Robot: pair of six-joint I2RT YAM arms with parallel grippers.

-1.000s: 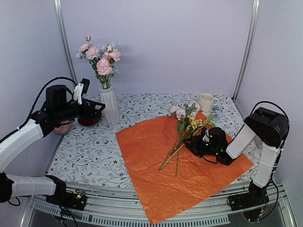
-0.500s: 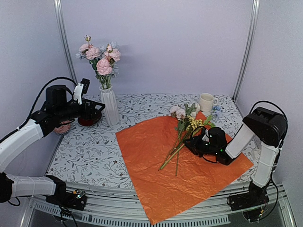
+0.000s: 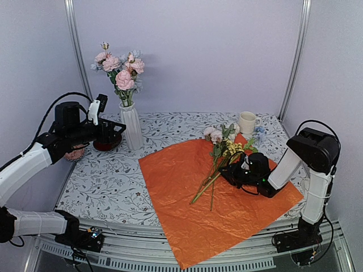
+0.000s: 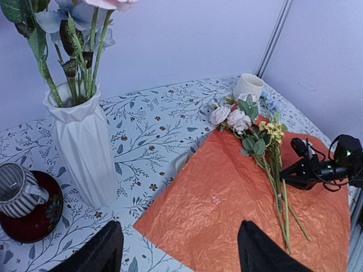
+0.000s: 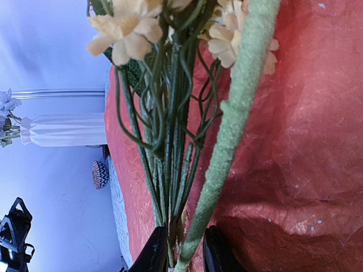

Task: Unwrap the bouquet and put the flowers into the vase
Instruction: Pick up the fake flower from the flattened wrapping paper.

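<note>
"Looking over the floral-patterned table (image 3: 96, 187), what takes up the most room?" asks Ana.

"The orange paper (image 3: 181, 192)," says Ben. "It lies opened flat across the middle and right, with one corner hanging over the near edge."

"And the vase?"

"The white ribbed vase (image 3: 131, 126) stands upright at the back left, off the paper. Pink blooms (image 3: 120, 68) and a few pale blue ones stand in its neck."

"Where are the loose flowers?"

"The loose flowers (image 3: 218, 153) lie on the far right part of the paper. Their heads point toward the cream mug (image 3: 247, 122) at the back, and their stems run toward the near side."

"What about the right gripper?"

"The right gripper (image 5: 180, 249) sits low over the paper at the stems. Its fingers (image 5: 154, 252) are pinched narrow around one thick fuzzy green stem and a cluster of thin ones, just below the small yellow blossoms."

"And the left one?"

"The left gripper (image 4: 178, 249) hovers above the table near the vase, jaws wide, nothing between them. Just beside the vase, a striped grey cup (image 4: 17, 190) sits on a red saucer (image 4: 34, 218)."
</note>
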